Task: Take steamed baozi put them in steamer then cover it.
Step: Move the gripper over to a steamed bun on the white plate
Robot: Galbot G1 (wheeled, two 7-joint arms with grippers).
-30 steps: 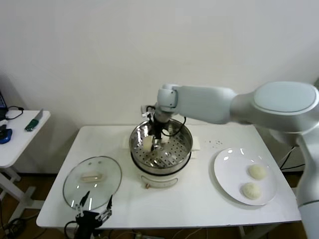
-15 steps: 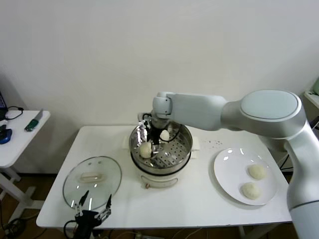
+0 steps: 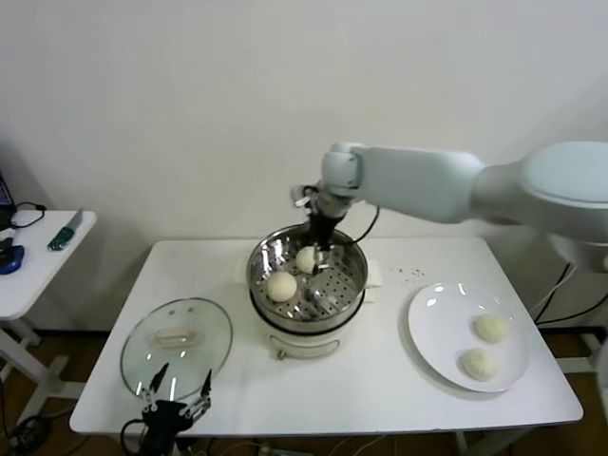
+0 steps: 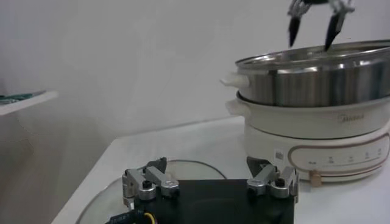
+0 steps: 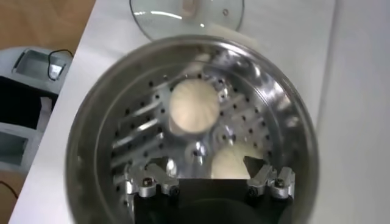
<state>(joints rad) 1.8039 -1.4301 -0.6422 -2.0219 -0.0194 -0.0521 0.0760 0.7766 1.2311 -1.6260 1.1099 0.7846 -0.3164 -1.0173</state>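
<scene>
The steel steamer (image 3: 334, 296) stands mid-table on its white pot base (image 3: 302, 343). Two baozi lie in it, one front left (image 3: 281, 285) and one at the back (image 3: 306, 258). In the right wrist view they show below the fingers, the first (image 5: 193, 105) farther off and the second (image 5: 234, 163) close. My right gripper (image 3: 321, 243) hangs open and empty just above the steamer's back rim (image 5: 206, 164). Two more baozi (image 3: 491, 328) (image 3: 478, 363) lie on the white plate (image 3: 437, 328). The glass cover (image 3: 177, 334) lies flat at the front left. My left gripper (image 3: 177, 394) rests open over its near edge (image 4: 207, 164).
A white side table (image 3: 33, 261) with small tools stands at the far left. The wall runs close behind the steamer. The left wrist view shows the steamer (image 4: 323, 76) and the right gripper (image 4: 312, 27) above its rim.
My right gripper has let go of the front-left baozi, risen out of the steamer and moved back and right. The left arm has not moved.
</scene>
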